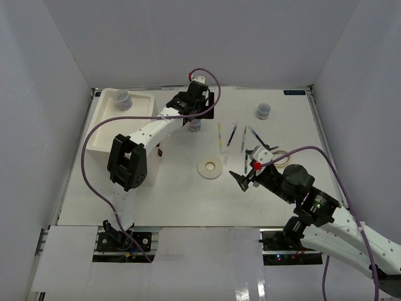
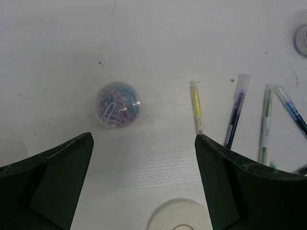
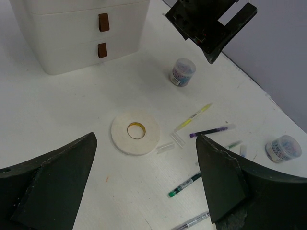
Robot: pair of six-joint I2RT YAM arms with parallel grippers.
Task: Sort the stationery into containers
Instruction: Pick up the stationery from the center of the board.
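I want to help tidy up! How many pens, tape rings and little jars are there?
Pens: 6
Tape rings: 2
Jars: 3
Total: 11

Left gripper (image 2: 144, 138), jaws spread wide: jar (image 2: 118, 105) stands alone ahead, bare table (image 2: 57, 57) to its left and above, so you pass freely there. To right, yellow pen (image 2: 196, 105) and other pens (image 2: 236, 115) crowd path. Tape ring (image 2: 178, 218) lies bottom centre. Top view: box unit (image 1: 100, 143) blocks left side, left arm (image 1: 156, 128) crosses over it; lower-centre table open.
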